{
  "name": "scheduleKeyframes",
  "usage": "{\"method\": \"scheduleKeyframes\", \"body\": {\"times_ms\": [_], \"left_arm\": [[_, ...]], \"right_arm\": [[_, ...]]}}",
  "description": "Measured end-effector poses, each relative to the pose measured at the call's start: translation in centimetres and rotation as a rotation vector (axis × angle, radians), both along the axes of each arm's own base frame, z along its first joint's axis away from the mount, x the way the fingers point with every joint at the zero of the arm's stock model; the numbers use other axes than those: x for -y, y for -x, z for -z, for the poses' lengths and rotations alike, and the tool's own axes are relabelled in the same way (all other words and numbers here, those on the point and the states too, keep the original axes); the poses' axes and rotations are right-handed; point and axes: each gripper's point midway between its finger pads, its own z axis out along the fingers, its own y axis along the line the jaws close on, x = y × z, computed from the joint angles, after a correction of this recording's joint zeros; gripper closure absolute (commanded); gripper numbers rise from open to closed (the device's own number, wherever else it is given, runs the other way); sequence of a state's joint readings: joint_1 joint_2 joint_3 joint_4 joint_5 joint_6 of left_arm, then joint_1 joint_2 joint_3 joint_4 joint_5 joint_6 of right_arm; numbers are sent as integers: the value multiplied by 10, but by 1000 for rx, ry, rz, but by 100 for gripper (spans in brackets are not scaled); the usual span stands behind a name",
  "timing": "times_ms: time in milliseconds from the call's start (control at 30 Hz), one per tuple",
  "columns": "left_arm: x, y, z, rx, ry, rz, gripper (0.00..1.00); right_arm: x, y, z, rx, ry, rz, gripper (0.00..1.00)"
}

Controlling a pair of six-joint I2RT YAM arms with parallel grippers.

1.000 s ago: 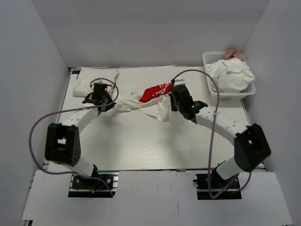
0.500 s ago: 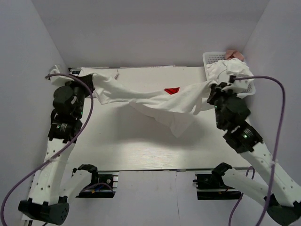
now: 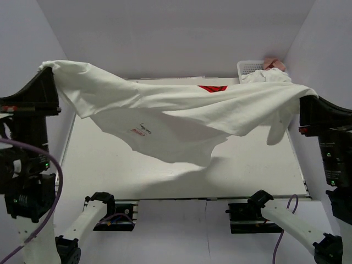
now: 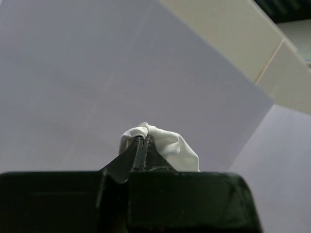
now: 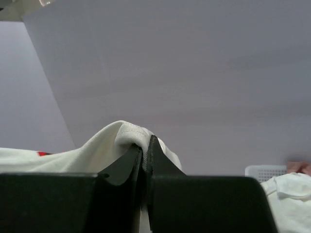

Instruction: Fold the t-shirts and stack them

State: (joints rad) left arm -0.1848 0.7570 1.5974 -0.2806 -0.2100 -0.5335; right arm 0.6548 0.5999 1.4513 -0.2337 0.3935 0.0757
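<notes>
I've got t-shirt (image 3: 176, 118) spread high over table (image 3: 247, 165), left gripper (image 4: 142, 145) & right gripper (image 5: 145, 148) ea. clamped on its edge.

The spread t-shirt (image 3: 181, 118) hides most of the basket (image 3: 248, 67); its small print (image 3: 142, 128) (perhaps a label) is unreadable.

Nothing can be read for certain. The white t-shirt (image 3: 181, 118), held spread in the air, carries a red print (image 3: 213, 88) near its far edge, seen only as a narrow red shape, its script not legible. Lower on the cloth, toward the left, is a small mark (image 3: 141, 128): a dark scribble with a short red line of characters just beneath it, too small to make out.
</notes>
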Motion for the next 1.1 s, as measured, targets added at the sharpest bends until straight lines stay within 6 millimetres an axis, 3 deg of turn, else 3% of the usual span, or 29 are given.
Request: {"method": "scheduleKeyframes", "body": {"times_ms": [100,200,267,367,433,500,533,567,600,633,667,733,800,833,867,900,1000,1100], "left_arm": [[-4,24,-23,70,-1,-5,100],[-8,21,-29,73,7,-27,100],[-9,0,-23,32,17,-52,100],[-10,-62,3,-97,31,-106,100],[-6,-121,43,-236,23,-144,100],[1,-184,101,-404,-3,-172,100],[3,-204,124,-465,-13,-184,100],[10,-248,180,-600,-45,-195,100],[14,-279,229,-712,-73,-202,100],[18,-301,272,-807,-99,-204,94],[22,-320,321,-918,-129,-207,85],[28,-341,407,-1117,-185,-200,58],[32,-352,475,-1280,-227,-187,48],[33,-352,500,-1342,-244,-181,34],[34,-349,517,-1386,-259,-175,13],[35,-344,529,-1425,-276,-164,0],[39,-330,527,-1417,-273,-127,0],[45,-307,499,-1346,-257,-67,0]], "right_arm": [[6,4,-3,4,-14,14,100],[4,-20,15,-73,-9,79,100],[-1,-48,41,-164,-2,149,100],[-17,-99,103,-344,43,268,100],[-31,-132,162,-479,115,337,100],[-42,-157,228,-622,195,390,100],[-45,-168,264,-693,232,414,100],[-44,-174,300,-768,273,433,100],[-40,-181,340,-854,310,453,100],[-36,-185,378,-938,351,468,100],[-28,-189,413,-1026,390,489,82],[-21,-194,469,-1184,445,502,69],[-16,-198,508,-1322,494,518,55],[-15,-202,519,-1366,516,522,18],[-17,-208,524,-1390,532,523,10],[-19,-213,525,-1398,541,520,10],[-27,-225,516,-1382,544,500,10],[-34,-227,508,-1362,530,475,10]]}}
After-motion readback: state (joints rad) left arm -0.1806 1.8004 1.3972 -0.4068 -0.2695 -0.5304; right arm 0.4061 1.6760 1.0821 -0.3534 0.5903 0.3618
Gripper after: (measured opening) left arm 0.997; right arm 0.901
